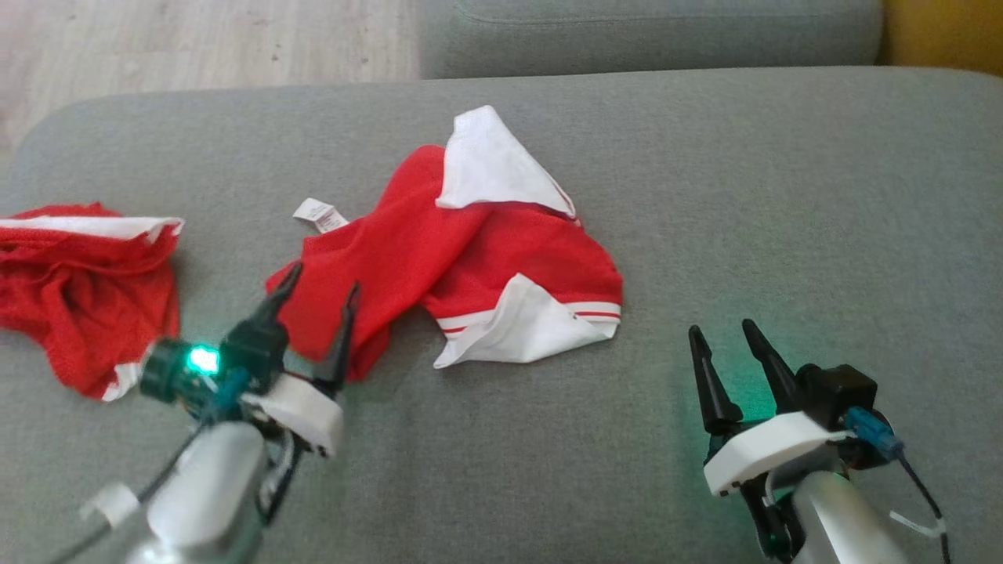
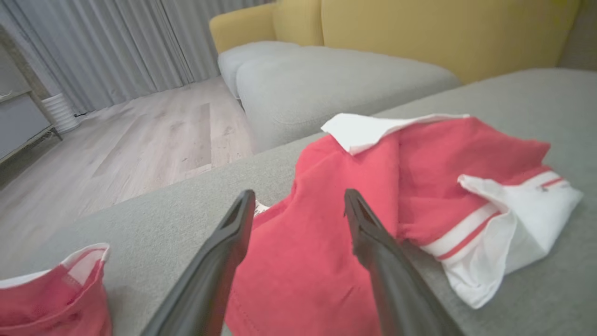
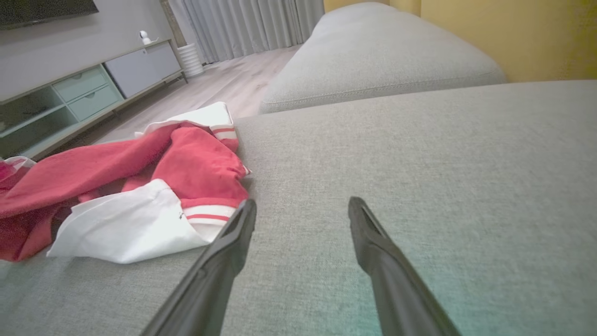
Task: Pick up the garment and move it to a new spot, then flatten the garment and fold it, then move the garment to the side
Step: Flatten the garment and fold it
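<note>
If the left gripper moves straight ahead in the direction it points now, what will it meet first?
Most likely the red cloth of the middle garment, which lies right ahead of the open left gripper, between its fingers. How far the tips stand above the cloth is unclear.

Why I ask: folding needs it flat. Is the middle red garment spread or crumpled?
Crumpled. The garment lies twisted and bunched on the sofa cushion, its white parts folded over the red.
</note>
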Controlling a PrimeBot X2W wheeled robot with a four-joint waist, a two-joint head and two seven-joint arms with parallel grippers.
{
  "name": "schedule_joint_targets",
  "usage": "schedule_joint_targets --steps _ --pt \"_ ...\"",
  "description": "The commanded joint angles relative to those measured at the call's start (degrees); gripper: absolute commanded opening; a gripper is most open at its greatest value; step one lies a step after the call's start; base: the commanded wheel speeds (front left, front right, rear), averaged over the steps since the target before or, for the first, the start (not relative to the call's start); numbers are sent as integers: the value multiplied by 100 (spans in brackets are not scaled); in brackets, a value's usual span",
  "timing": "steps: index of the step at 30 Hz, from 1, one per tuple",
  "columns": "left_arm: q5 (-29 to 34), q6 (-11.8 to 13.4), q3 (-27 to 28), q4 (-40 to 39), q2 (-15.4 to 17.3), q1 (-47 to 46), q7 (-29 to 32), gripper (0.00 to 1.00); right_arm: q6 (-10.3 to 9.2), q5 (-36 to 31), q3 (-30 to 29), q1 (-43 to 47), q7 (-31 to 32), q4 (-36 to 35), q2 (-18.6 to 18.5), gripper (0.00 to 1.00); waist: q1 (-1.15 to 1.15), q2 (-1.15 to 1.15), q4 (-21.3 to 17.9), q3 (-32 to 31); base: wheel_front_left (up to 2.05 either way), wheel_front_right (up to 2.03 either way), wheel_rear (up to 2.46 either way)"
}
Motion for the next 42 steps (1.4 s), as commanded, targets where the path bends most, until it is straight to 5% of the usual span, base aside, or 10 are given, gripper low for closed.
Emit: schedule_joint_targets --steps 1,8,17,32,33,35,42 --pt "-17 94 349 -287 65 39 -66 100 -3 3 130 -78 -38 -147 48 100 0 0 80 -42 0 0 0" --pt "158 344 1287 -1285 -609 1205 -67 100 -3 34 183 -99 -38 -73 48 100 0 0 292 -129 0 0 0" --pt "726 -62 1790 -1524 -1168 1847 -67 100 -3 211 241 -424 -38 411 49 100 0 0 721 -12 0 0 0" --pt "1098 -470 2068 -1405 -1414 1964 -67 100 -3 836 397 -1012 -38 1488 49 100 0 0 1247 311 0 0 0" --pt "1100 -479 2089 -1403 -1419 1958 -67 100 -3 889 427 -1046 -38 1540 49 89 0 0 1264 337 0 0 0" --pt "1108 -494 2127 -1405 -1427 1950 -67 100 -3 929 519 -1100 -38 1656 49 2 0 0 1282 366 0 0 0" --pt "1073 -505 2272 -1426 -1438 1986 -68 100 -3 816 163 -1157 -38 1678 -164 0 0 0 1138 393 0 0 0"
